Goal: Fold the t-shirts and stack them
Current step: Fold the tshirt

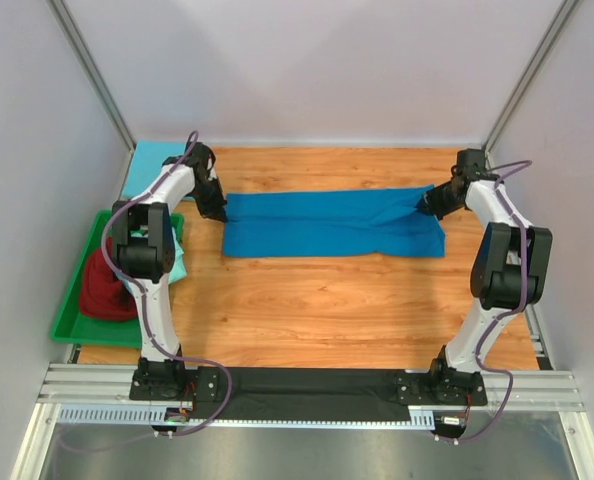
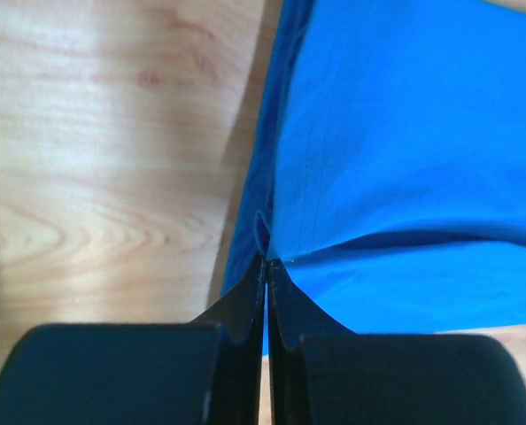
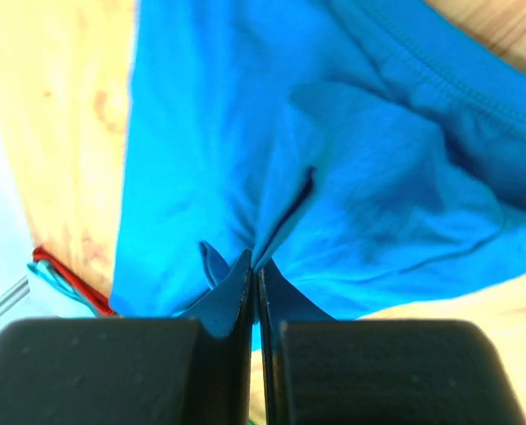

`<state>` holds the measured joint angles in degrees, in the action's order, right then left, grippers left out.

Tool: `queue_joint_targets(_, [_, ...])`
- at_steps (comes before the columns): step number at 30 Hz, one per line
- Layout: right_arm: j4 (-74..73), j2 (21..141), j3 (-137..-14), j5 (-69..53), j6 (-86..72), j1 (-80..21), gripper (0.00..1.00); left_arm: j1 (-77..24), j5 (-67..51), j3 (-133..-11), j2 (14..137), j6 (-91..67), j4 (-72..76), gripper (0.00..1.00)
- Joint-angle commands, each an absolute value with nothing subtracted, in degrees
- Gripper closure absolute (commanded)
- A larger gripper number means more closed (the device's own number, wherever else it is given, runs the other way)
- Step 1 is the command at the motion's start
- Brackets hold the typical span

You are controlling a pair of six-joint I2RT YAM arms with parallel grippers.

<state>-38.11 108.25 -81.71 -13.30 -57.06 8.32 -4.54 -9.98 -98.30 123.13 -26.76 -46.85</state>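
Observation:
A royal blue t-shirt [image 1: 332, 223] lies stretched left to right across the far half of the wooden table, folded into a long band. My left gripper [image 1: 215, 208] is shut on its left end; in the left wrist view [image 2: 267, 258] the fingers pinch a fold of the blue cloth [image 2: 405, 159]. My right gripper [image 1: 429, 203] is shut on the right end; in the right wrist view [image 3: 256, 264] a pleat of cloth [image 3: 272, 177] runs into the closed jaws. A maroon t-shirt [image 1: 107, 288] and a pale aqua one [image 1: 176, 255] lie in the tray. A sky blue one [image 1: 155, 158] lies at the far left.
A green plastic tray [image 1: 73, 310] sits at the table's left edge beside the left arm. White walls and metal frame posts [image 1: 97, 75] enclose the table. Bare wood [image 1: 317, 310] spans the near half of the table between the arms.

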Motion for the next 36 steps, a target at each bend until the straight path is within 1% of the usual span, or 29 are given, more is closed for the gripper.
queue_joint_targets(1, [-39.46, 104.24, -84.46, -11.34, -53.97, 8.00, 1.00, -4.92, -9.93, -95.81, 117.08, -27.86, -45.09, 1.00])
queue_joint_targets(5, [-37.71, 104.24, -86.21, -12.04, -51.25, 7.82, 1.00, -4.92, -9.93, -95.18, 116.37, -28.30, -44.38, 1.00])
queue_joint_targets(11, [-34.81, 109.33, -89.73, -15.81, -50.45, 7.65, 1.00, -4.92, -9.58, -96.68, 118.30, -28.39, -44.91, 1.00])
queue_joint_targets(20, [-35.59, 116.80, -96.32, -17.31, -50.62, 6.59, 1.00, -4.92, -7.82, -98.87, 120.41, -28.12, -45.79, 1.00])
queue_joint_targets(36, [-37.00, 123.48, -104.40, -17.75, -50.36, 5.10, 1.00, -4.92, -6.15, -101.16, 123.75, -28.30, -46.32, 1.00])
